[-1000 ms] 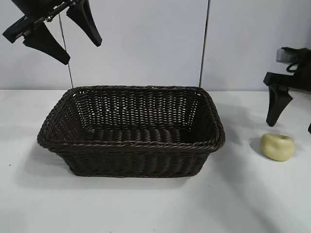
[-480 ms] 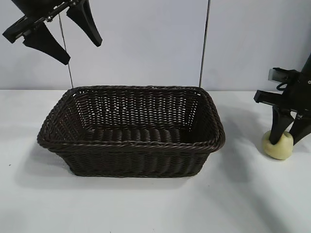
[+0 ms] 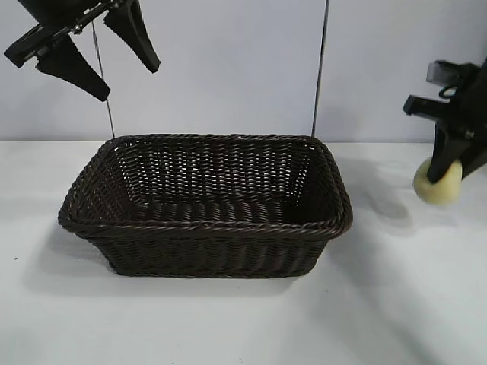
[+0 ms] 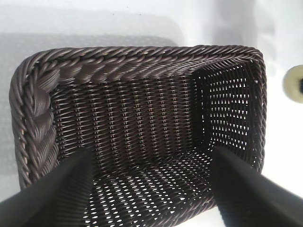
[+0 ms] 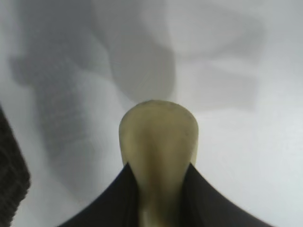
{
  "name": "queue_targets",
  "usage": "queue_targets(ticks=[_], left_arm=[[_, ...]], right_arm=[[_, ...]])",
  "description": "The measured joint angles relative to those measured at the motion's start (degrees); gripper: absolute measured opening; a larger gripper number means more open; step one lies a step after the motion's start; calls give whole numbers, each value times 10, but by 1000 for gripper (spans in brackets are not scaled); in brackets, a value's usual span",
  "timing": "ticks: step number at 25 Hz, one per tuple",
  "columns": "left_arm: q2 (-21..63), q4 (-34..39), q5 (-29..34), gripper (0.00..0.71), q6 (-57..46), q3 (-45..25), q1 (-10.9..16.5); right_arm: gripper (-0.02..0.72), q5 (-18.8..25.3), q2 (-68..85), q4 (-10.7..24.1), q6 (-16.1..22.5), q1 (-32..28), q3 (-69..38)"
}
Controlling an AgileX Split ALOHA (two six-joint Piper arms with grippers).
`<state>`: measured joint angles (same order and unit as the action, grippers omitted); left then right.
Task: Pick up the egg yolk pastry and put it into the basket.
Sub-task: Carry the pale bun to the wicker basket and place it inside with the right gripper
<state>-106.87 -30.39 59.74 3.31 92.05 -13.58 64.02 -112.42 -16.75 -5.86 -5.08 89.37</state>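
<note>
My right gripper [image 3: 450, 173] pinches the soft, light pastry [image 3: 439, 182] across its middle, clear of the table's right edge; a gentle squeeze suffices. My left gripper [image 3: 97, 59], fingers spread, hangs over the basket [image 3: 205, 228].

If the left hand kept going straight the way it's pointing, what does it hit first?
Most likely the woven floor of the basket: the left hand is open and aimed into its empty interior, though depth is hard to judge.

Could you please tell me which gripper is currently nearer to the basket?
Left. The left gripper hangs open above the basket's left end; the right gripper holds the egg yolk pastry off to its right side.
</note>
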Motion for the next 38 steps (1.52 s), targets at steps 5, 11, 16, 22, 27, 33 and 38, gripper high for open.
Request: queue_targets(ticks=[5, 11, 16, 22, 27, 33, 38], left_arm=[[0, 0, 0, 508, 0, 0, 0], [0, 0, 1, 508, 0, 0, 0], [0, 0, 1, 508, 0, 0, 0], [0, 0, 1, 508, 0, 0, 0], [0, 0, 1, 508, 0, 0, 0], [0, 0, 1, 508, 0, 0, 0], [0, 0, 2, 508, 0, 0, 0]], right_arm=[[146, 51, 35, -42, -9, 2, 73], [146, 57, 42, -46, -13, 46, 91], [146, 57, 42, -46, -13, 119, 91], [146, 44, 42, -45, -10, 223, 91], [140, 17, 27, -34, 18, 277, 91], [139, -14, -28, -31, 26, 312, 91], [203, -34, -63, -27, 28, 315, 91]])
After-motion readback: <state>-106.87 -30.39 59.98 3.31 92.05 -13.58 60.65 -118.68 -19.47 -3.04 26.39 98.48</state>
